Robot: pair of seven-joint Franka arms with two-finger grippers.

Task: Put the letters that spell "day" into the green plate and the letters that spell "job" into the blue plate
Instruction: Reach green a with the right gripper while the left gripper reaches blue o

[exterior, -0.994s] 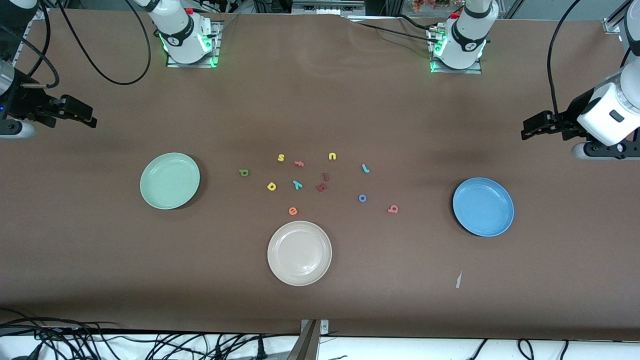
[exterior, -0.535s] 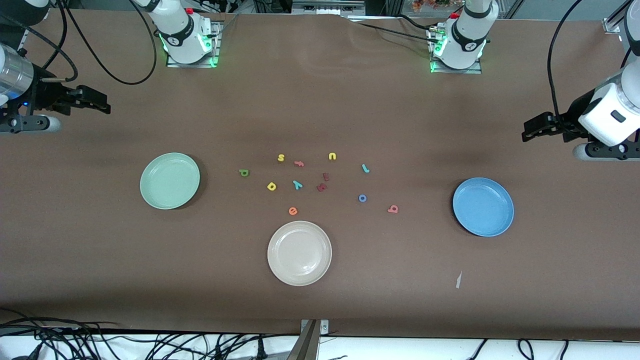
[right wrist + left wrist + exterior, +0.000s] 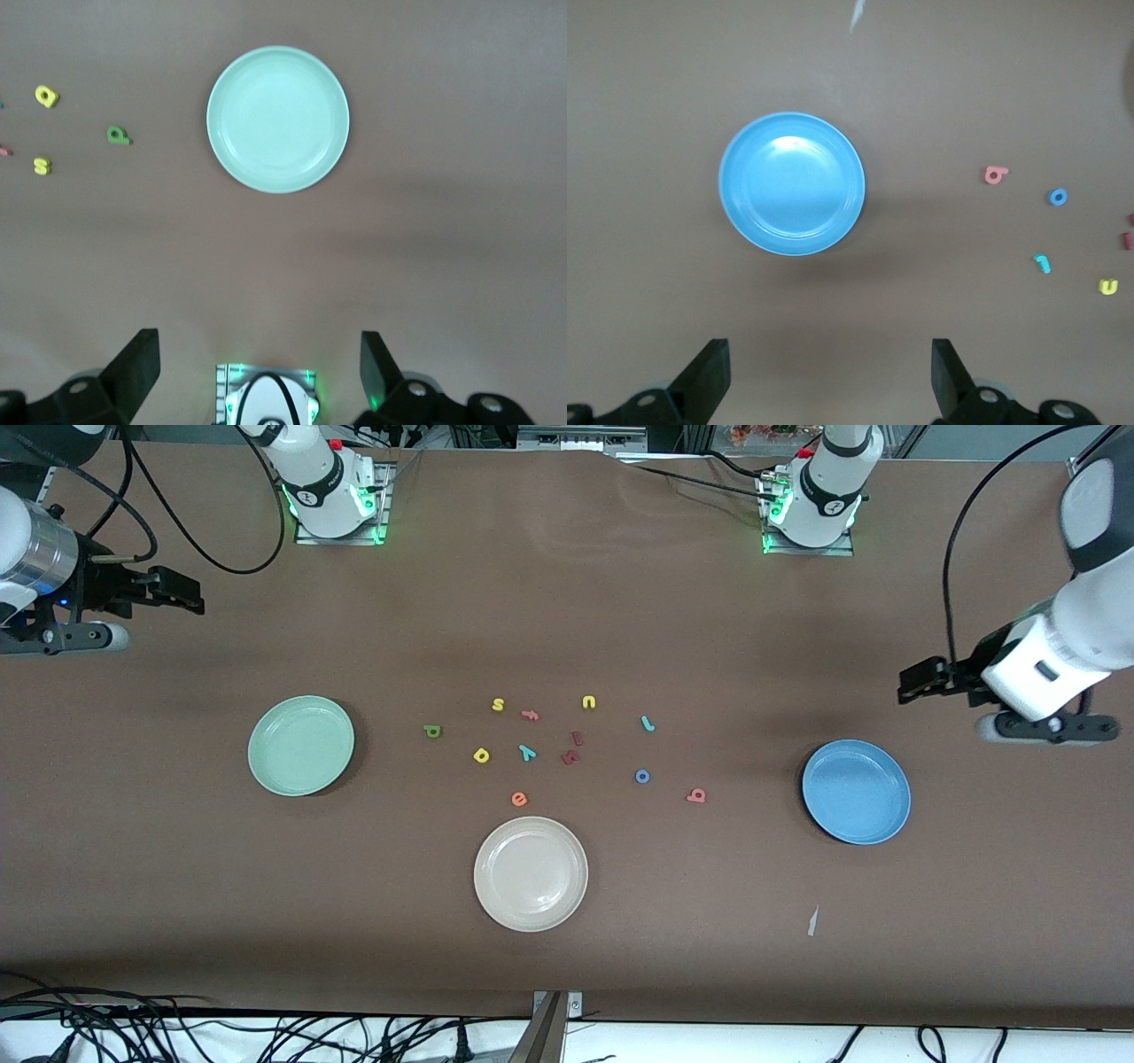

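Observation:
The green plate [image 3: 301, 745] [image 3: 278, 119] lies empty toward the right arm's end, the blue plate [image 3: 856, 791] [image 3: 792, 183] empty toward the left arm's end. Between them on the table lie the dark green "d" [image 3: 432, 731] [image 3: 118, 135], yellow "a" [image 3: 481, 755] [image 3: 46, 96], teal "y" [image 3: 527, 752], teal "j" [image 3: 648, 724] [image 3: 1043, 263], blue "o" [image 3: 642, 777] [image 3: 1058, 197] and salmon "b" [image 3: 696, 795] [image 3: 996, 174]. My left gripper [image 3: 912, 680] [image 3: 830, 363] hangs open and empty over bare table beside the blue plate. My right gripper [image 3: 182, 593] [image 3: 260, 359] hangs open and empty over bare table at its own end.
A beige plate [image 3: 531, 873] lies nearer the front camera than the letters. Among the letters are a yellow "s" [image 3: 498, 705], a yellow "u" [image 3: 589, 702], a pinkish "f" [image 3: 530, 715], dark red letters [image 3: 573, 748] and an orange "e" [image 3: 519, 799]. A white scrap [image 3: 811, 921] lies near the front edge.
The left arm has swung in toward the blue plate. The right gripper has shifted a little toward the middle of the table. Letters and plates have not moved.

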